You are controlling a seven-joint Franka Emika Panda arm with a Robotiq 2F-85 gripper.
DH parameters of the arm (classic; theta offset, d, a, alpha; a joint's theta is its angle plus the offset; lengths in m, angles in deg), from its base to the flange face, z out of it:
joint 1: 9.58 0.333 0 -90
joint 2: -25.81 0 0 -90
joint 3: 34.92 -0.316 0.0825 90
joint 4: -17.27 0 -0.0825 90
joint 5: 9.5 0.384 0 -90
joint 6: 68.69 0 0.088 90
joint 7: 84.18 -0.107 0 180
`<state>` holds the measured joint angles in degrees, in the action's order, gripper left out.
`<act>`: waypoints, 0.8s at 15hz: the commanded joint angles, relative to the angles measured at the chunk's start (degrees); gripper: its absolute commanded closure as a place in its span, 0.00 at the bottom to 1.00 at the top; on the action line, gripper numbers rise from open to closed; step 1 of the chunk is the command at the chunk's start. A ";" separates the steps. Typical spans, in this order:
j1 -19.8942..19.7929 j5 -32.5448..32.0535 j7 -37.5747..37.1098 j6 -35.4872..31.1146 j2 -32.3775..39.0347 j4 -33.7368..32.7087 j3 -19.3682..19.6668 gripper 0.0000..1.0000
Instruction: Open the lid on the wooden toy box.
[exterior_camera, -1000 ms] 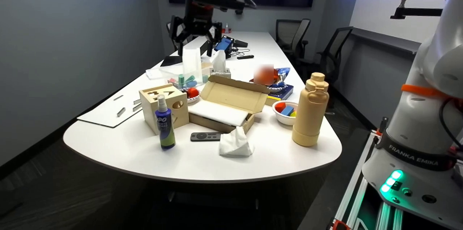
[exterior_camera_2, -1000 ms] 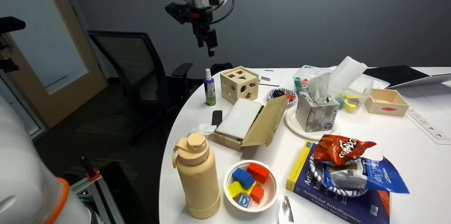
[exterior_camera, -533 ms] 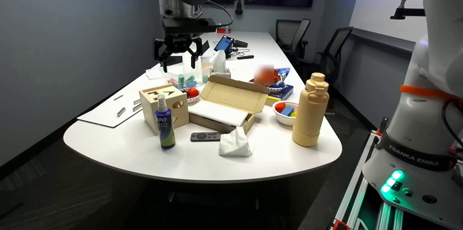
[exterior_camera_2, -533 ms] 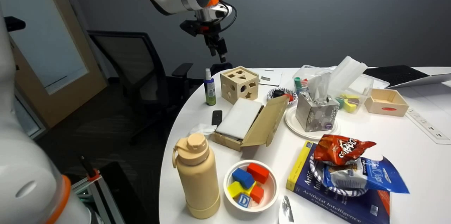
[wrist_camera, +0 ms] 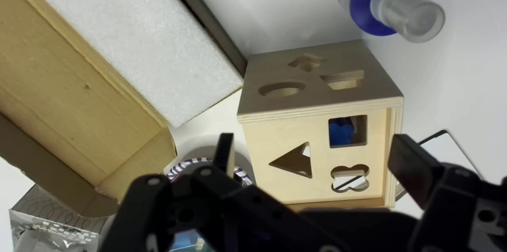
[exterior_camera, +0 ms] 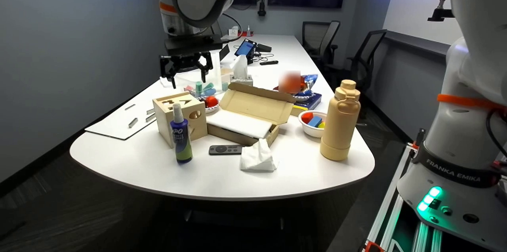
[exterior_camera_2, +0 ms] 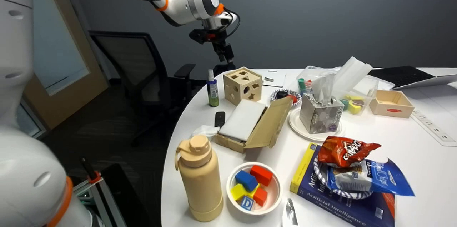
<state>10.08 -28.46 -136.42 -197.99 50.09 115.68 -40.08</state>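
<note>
The wooden toy box point(exterior_camera_2: 234, 93) is a light-wood cube with shaped holes. It stands on the table near the rounded end and also shows in an exterior view point(exterior_camera: 163, 123) and the wrist view point(wrist_camera: 309, 99). Its lid point(wrist_camera: 285, 133), the pale top panel with triangle, square and clover holes, lies flat on it. A blue piece point(wrist_camera: 340, 133) shows inside through the square hole. My gripper point(exterior_camera: 189, 83) is open and empty above the box. In the wrist view the fingers point(wrist_camera: 313, 145) appear on either side of the lid, apart from it.
A spray bottle point(exterior_camera: 181, 141) stands close beside the box. An open cardboard box point(exterior_camera_2: 250, 127) sits against its other side. A striped bowl point(wrist_camera: 194, 161) is near a finger. A tan bottle point(exterior_camera_2: 201, 184), a remote point(exterior_camera: 225, 149) and a tissue box point(exterior_camera_2: 317, 116) are farther off.
My gripper has moved down and toward the box, going left in an exterior view, and now hangs lower over it. It stays open. The box and lid have not moved.
</note>
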 commanded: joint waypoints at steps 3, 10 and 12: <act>2.94 -2.74 -4.08 -1.57 6.59 -5.29 3.49 0.00; 4.36 -3.56 -6.14 -3.04 11.33 -9.88 7.23 0.00; 4.07 -2.35 -5.01 -2.24 12.18 -10.63 6.93 0.00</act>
<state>13.41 -30.71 -140.55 -201.34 59.93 108.23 -33.80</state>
